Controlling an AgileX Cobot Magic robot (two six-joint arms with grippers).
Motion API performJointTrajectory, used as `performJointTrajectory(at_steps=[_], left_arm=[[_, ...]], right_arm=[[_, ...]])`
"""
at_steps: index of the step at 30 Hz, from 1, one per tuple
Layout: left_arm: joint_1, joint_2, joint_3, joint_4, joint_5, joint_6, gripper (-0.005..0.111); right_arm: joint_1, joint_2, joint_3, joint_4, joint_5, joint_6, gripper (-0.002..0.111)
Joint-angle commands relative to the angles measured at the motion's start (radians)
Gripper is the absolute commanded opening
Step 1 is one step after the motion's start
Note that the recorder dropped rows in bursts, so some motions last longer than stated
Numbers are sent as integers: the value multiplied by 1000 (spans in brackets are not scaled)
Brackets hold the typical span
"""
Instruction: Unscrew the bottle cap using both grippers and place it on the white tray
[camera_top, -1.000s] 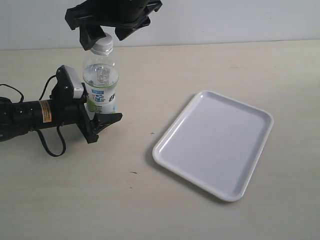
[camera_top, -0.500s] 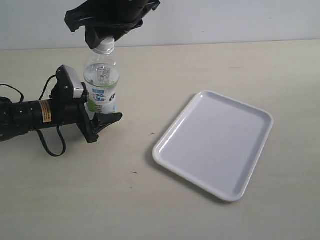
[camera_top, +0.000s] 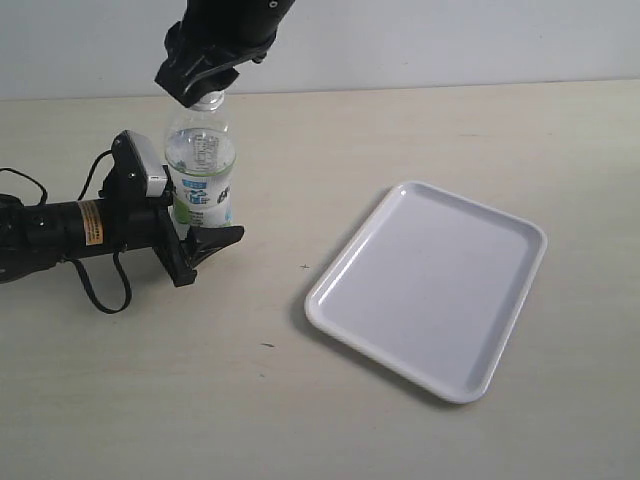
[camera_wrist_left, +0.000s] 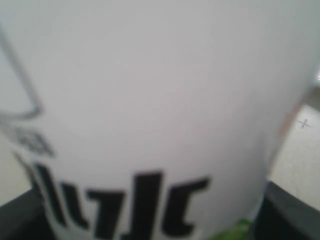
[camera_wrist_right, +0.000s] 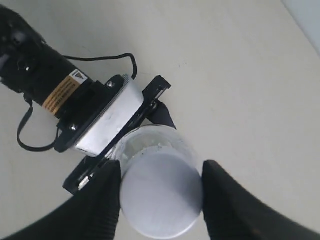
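Note:
The bottle (camera_top: 202, 160) stands upright on the table at the left, with the left gripper (camera_top: 197, 218) shut on its labelled lower half from the side. The blurred white label (camera_wrist_left: 150, 100) fills the left wrist view, with a black finger (camera_wrist_left: 290, 212) at its edge. The right gripper (camera_top: 204, 88) reaches down from above. It covers most of the bottle cap (camera_wrist_right: 161, 195) in the exterior view. In the right wrist view its fingers (camera_wrist_right: 95, 205) press on opposite sides of the cap. The white tray (camera_top: 430, 285) lies to the right, apart from the bottle.
The left arm (camera_top: 60, 230), with its yellow sticker and black cables, lies low across the table's left edge. A pale wall runs along the back of the table. Beige tabletop (camera_top: 270, 400) shows between the bottle and the tray.
The right gripper has shut on the cap. Its wrist has turned partway. The bottle and the left gripper have stayed put.

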Motion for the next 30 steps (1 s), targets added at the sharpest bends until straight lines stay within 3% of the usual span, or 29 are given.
performJointTrajectory(at_steps=[1,9,14,21,24,30], left_arm=[[0,2,3,6,42,2,0],[0,2,3,6,40,0,0],[0,2,3,6,40,0,0],[0,2,3,6,23,0,0],[0,2,3,6,23,0,0],[0,2,3,8,23,0,0]], right_arm=[[1,-7,-7,-6,44,-269,0],[1,-7,-7,-8,96,-570,0],[1,-9,-31,-14,112,-612,0],[1,-57,-85,-68,115,-340,0],[-1,-66,-85,-172,202,-168,0],[-129,-113,-49,-89,243,-1,0]])
